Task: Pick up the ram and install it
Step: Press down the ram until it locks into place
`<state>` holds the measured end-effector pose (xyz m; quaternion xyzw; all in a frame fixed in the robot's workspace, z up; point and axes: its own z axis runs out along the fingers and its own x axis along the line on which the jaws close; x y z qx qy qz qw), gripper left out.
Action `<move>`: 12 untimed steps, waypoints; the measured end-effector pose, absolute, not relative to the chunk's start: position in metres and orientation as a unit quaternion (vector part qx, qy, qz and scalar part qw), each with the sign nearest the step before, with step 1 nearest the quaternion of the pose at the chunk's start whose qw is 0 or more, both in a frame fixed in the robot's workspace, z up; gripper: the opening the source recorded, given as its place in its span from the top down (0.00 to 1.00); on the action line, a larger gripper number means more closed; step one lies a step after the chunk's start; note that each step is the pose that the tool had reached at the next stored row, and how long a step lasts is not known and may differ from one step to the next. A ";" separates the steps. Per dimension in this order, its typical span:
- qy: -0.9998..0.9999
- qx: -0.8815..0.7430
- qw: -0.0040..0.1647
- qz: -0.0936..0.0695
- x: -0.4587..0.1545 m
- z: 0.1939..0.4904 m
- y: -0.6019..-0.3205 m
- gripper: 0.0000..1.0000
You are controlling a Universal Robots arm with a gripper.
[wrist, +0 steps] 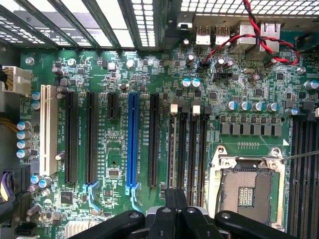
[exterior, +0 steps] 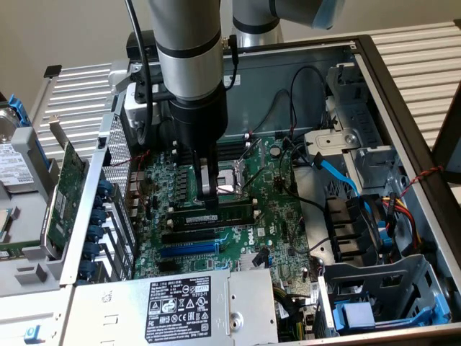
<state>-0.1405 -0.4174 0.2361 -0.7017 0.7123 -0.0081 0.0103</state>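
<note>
In the middle of the exterior view the pincer (exterior: 209,202) stands shut, apparently gripping nothing, its tips on or just above the ram (exterior: 230,213) lying across the motherboard (exterior: 288,213), so a good seating probably needs a straight, centred downward push without tilt.

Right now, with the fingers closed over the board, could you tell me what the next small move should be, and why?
Probably a short, gentle press straight down. The shut fingers hang just over the middle of the long, thin, dark green ram stick, which stands on edge on the green motherboard. I cannot tell whether it is fully seated.
</note>
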 end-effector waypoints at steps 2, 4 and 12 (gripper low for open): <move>0.712 -0.702 0.010 -0.008 -0.140 0.236 -0.417 0.89; 0.712 -0.702 0.009 -0.007 -0.140 0.236 -0.417 0.89; 0.712 -0.702 0.009 -0.007 -0.140 0.236 -0.418 0.89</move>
